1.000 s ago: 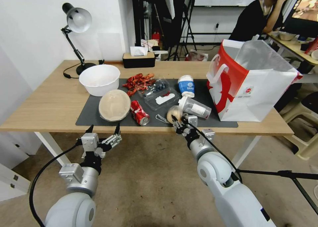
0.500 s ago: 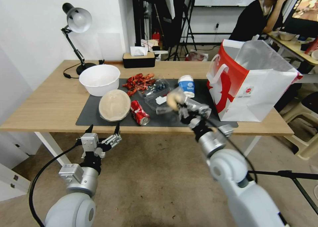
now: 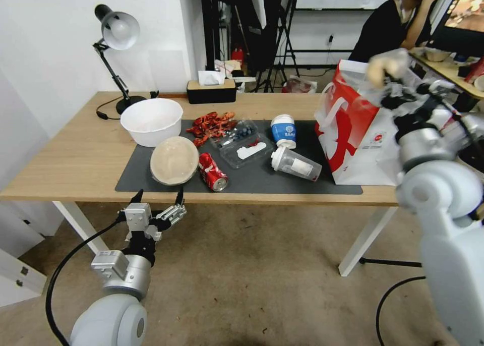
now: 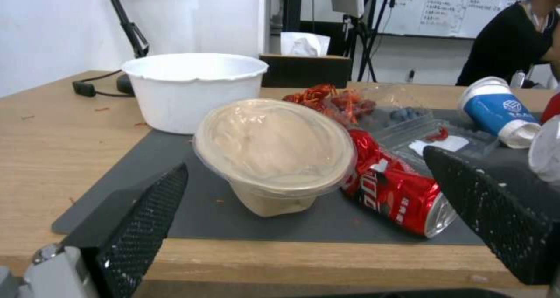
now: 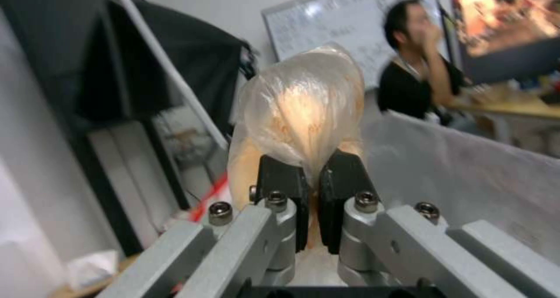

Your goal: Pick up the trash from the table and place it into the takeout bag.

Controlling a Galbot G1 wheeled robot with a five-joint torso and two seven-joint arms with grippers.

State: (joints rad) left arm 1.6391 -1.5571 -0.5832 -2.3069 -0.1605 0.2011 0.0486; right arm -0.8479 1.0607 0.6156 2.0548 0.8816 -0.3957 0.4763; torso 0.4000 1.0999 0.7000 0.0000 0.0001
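The left pincer (image 3: 157, 203) hangs open below the surface's (image 3: 65, 159) near edge, facing the beige domed lid (image 3: 174, 160) and crushed red soda can (image 3: 212, 171). Right of those lie the blue-white paper cup (image 3: 283, 130) and clear lidded plastic cup (image 3: 296, 164). At far right, the right pincer (image 3: 392, 86) pinches the bagged tan lump (image 3: 385, 66) above the takeout bag's (image 3: 353, 129) open mouth, nothing between them.

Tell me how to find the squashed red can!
Look at the long light-wood table and its dark grey mat. Near the mat's front edge, the crushed red soda can lies on its side beside the beige domed lid, the only shiny red metal thing.
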